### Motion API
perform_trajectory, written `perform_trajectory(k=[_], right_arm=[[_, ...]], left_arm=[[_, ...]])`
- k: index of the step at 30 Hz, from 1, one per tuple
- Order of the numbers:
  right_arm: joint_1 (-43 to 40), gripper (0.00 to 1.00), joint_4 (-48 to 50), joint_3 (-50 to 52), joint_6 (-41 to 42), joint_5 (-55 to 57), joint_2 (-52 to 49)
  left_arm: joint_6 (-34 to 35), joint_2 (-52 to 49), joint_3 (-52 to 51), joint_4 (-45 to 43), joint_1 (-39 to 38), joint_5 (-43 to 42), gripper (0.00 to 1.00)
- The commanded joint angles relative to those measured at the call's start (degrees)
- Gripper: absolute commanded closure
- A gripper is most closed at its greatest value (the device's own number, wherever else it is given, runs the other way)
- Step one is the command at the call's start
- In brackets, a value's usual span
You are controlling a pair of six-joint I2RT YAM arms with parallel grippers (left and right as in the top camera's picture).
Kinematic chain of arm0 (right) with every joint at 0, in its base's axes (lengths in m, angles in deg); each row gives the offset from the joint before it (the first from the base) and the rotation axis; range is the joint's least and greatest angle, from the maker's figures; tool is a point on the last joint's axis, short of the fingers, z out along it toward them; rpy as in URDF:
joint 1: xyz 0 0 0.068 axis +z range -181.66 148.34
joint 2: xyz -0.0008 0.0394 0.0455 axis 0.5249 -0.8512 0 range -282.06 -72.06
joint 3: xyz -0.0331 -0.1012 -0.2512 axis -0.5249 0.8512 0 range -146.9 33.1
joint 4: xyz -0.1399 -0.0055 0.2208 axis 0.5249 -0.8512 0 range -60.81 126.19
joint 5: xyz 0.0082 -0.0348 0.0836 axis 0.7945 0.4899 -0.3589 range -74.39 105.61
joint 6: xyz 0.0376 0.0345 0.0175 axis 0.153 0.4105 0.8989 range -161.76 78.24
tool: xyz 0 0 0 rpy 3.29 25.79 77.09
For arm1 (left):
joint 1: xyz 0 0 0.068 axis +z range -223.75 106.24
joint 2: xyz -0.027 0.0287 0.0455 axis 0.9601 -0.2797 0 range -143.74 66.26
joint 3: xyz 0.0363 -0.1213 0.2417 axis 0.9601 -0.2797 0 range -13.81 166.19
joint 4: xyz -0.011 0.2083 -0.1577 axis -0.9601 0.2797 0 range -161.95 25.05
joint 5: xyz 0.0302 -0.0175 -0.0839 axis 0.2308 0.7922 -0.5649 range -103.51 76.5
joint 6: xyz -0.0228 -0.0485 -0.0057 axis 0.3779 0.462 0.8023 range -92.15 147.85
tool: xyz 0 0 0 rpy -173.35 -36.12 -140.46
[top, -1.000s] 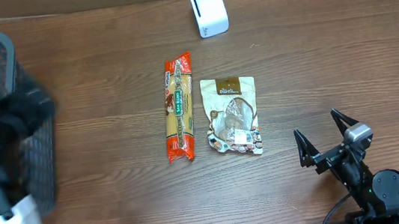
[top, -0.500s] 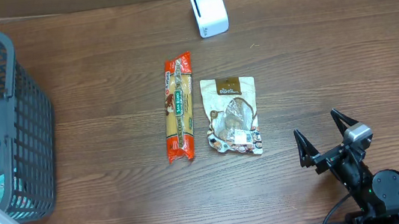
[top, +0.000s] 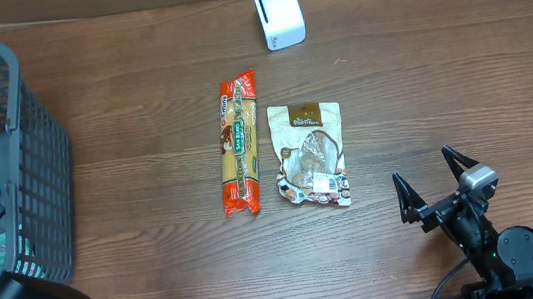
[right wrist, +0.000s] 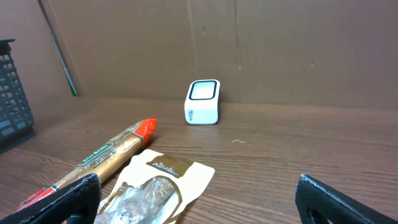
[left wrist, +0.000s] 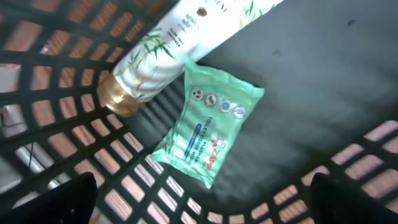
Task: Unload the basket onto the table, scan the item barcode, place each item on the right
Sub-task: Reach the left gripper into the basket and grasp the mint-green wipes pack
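At the far left of the desk (top: 439,69) stands a dark mesh basket (top: 42,165), with the left arm reaching over its near edge. The left tool (left wrist: 214,200) hangs inside the basket with its jaws wide and nothing between them; its fingers (left wrist: 78,199) show only as dark tips in the bottom corners of the wrist view. Below it, on the basket floor, lies a white tube (left wrist: 174,43) with a leaf print and a gold cap. A green pack of wipes (left wrist: 208,127) lies flat just beside that cap, and whether the two touch cannot be told. Near the middle of the desk a long red and orange packet (top: 240,144) lies flat with its length running away from the robot. Just to its right, close but apart from it, a clear pouch (top: 311,154) with a brown header lies flat, and a small white label shows near its lower end. A barcode can be made out on that label. Beyond them, near the far edge and slightly right of the packet, a white scanner (top: 279,14) stands upright, well apart from both. At the lower right the right tool (top: 422,164) sits high over the desk, jaws spread wide and empty, pointing toward the pouch and scanner and well apart from them.
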Motion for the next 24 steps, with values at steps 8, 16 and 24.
perform_trajectory(k=[8,16,24], right_arm=[[0.37,0.00,0.35,0.59,0.26,-0.02,0.55],[0.37,0.00,0.35,0.59,0.26,-0.02,0.55],[0.37,0.00,0.35,0.59,0.26,-0.02,0.55]], left_arm=[[-3.45,-6.84,-5.44,-3.56,1.95,-1.66,0.00],[-3.91,-6.84,-20.15,-17.86,1.95,-1.09,0.00],[-3.87,-6.84,-25.40,-27.54,1.97,-1.03,0.14]])
